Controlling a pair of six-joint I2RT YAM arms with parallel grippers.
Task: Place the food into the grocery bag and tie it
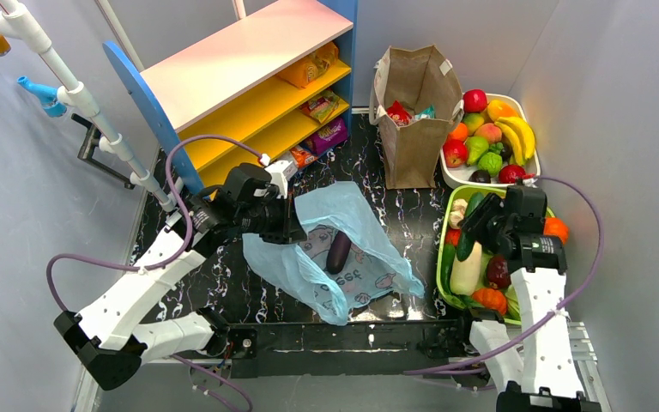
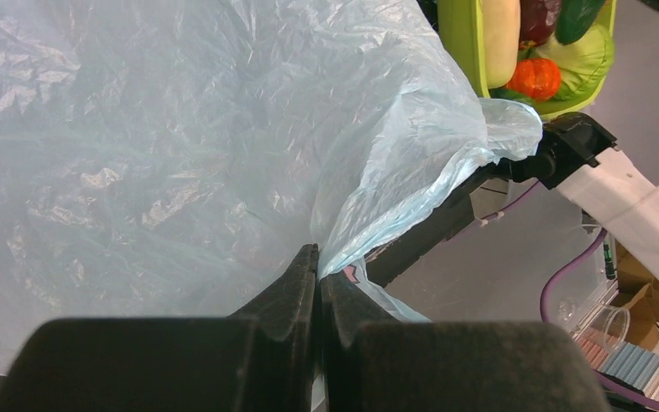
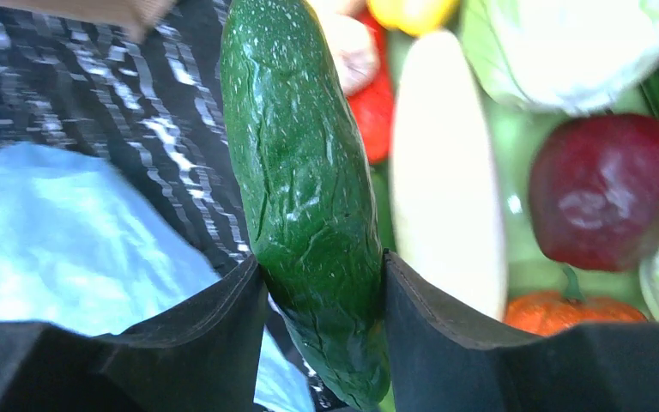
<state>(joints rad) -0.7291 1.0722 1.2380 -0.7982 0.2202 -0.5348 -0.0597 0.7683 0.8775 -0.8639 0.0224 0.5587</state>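
left arm [image 1: 137,287], right arm [image 1: 539,305]: white links, black joints | cables [image 1: 214,136]: purple | left end effector [image 2: 318,257], right end effector [image 3: 322,270]: black

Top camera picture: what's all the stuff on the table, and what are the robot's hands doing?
grocery bag: one, light blue, crumpled mid-table
eggplant: one, dark purple, at the bag's middle
paper bag: one, brown, upright at the back
snack packets: two seen, red and teal, in the paper bag's mouth
shelf: one, blue, yellow, pink, back left
fruit tray: one, white, back right
vegetable tray: one, green, right side
cucumber: one, green, over the vegetable tray
left hand: shut on the grocery bag's edge
right hand: shut on the cucumber
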